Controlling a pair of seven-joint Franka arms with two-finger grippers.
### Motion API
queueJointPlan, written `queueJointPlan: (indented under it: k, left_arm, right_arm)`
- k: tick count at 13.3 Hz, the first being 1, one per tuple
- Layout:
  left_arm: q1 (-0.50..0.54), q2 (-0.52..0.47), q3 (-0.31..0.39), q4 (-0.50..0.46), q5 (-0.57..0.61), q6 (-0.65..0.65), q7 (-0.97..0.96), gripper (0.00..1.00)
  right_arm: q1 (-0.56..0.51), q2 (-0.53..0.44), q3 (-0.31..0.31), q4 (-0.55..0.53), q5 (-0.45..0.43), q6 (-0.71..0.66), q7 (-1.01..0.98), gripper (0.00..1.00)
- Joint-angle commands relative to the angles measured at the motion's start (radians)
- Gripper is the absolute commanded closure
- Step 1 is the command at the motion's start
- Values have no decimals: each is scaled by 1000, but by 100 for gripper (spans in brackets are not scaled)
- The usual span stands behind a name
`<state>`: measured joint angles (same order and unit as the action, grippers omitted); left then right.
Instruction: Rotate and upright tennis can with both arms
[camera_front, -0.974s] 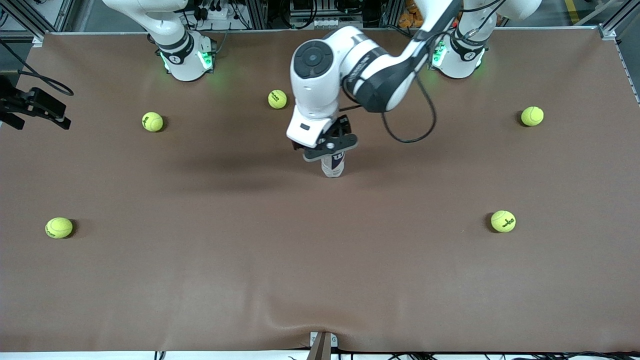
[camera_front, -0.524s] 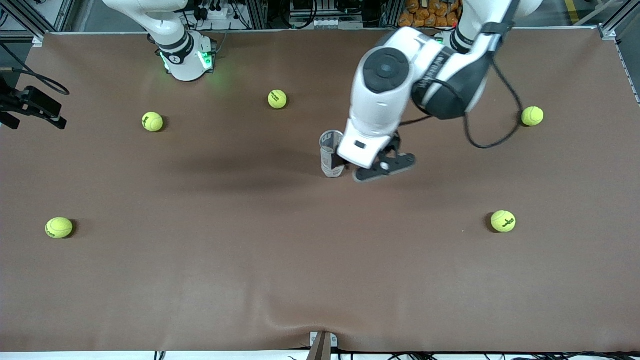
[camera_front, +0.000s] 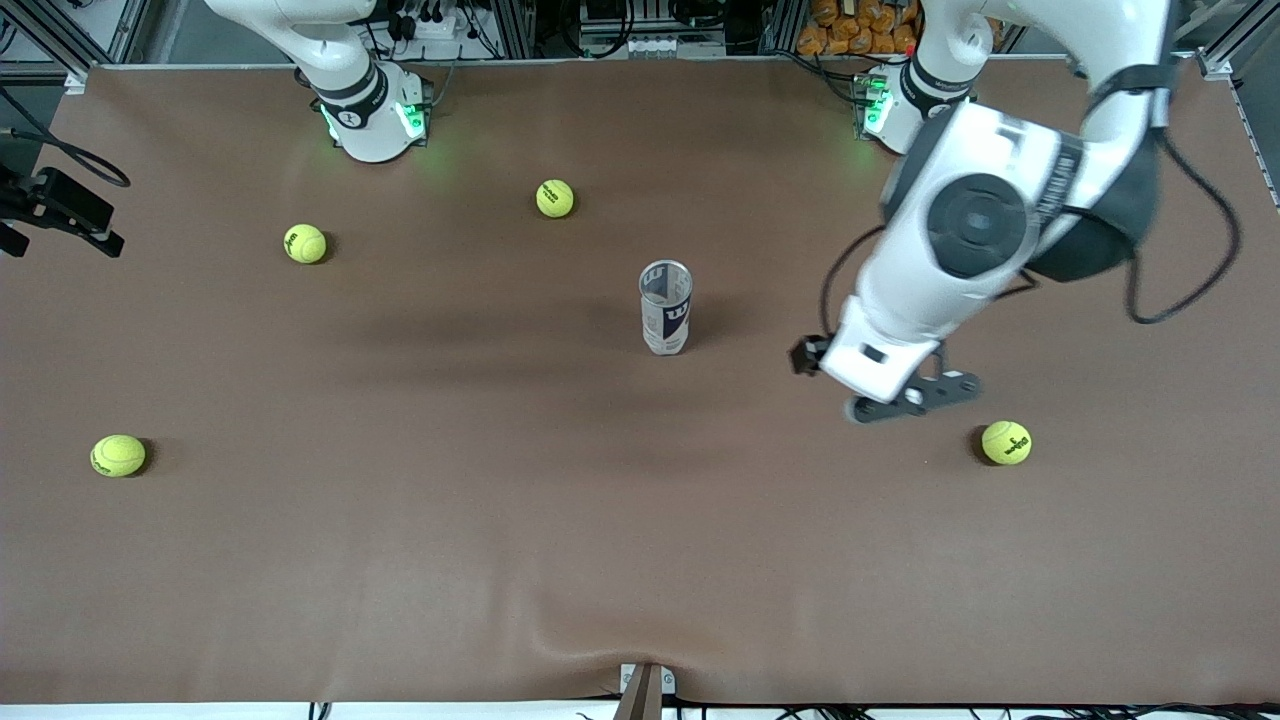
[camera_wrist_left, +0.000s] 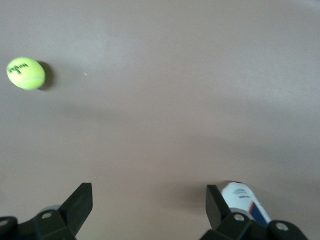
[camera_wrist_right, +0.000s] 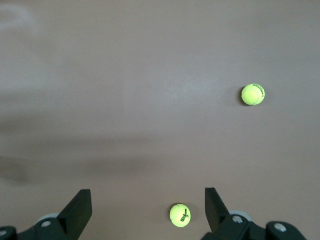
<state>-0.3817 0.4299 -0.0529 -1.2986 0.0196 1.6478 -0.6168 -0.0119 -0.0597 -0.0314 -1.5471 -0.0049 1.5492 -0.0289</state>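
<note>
From the front, the can (camera_front: 666, 308) is standing upright near the middle of the table (camera_front: 500, 560); its navy band is showing a white "W" mark, the clear wall is rising to a silver rim, and the open mouth is facing up; nothing is touching it. Five balls are lying around it: at 11 o'clock (camera_front: 555, 198), at 10 o'clock (camera_front: 305, 243), at 8 o'clock (camera_front: 118, 455), at 2 o'clock (camera_front: 1064, 232) and at 4 o'clock (camera_front: 1006, 442); dark print is showing on them, too small to read. The left gripper (camera_front: 915, 395) is hanging over bare table between the can and the 4 o'clock ball, holding nothing. The right gripper (camera_front: 62, 205) is waiting at the right arm's end of the table. The brown cover is wrinkling at the near edge; metal framing and cables are lining the base side.

In the left wrist view, the left gripper (camera_wrist_left: 149, 210) is standing spread and empty; the can (camera_wrist_left: 245, 200), showing white, navy and red, is peeking beside one finger; one ball (camera_wrist_left: 25, 73) is lying well apart.

In the right wrist view, the right gripper (camera_wrist_right: 148, 210) is standing spread over two balls; the closer one (camera_wrist_right: 180, 215) is reading "Wilson"; the other (camera_wrist_right: 253, 94) is carrying print too.
</note>
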Motion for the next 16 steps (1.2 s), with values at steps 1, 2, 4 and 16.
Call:
queueJointPlan:
  k: [1, 2, 4, 16]
  left_arm:
    - [52, -28, -11, -21, 11, -14, 87, 0]
    - [76, -28, -11, -22, 10, -14, 136, 0]
    - [147, -28, -16, -21, 8, -14, 230, 0]
    - [293, -489, -4, -411, -3, -30, 384, 0]
  right_arm:
    - [-23, 7, 13, 21, -1, -5, 3, 0]
    - [-23, 9, 13, 21, -3, -5, 4, 0]
    - [-23, 9, 13, 21, -3, -5, 4, 0]
    - [-19, 31, 13, 28, 0, 8, 7, 0]
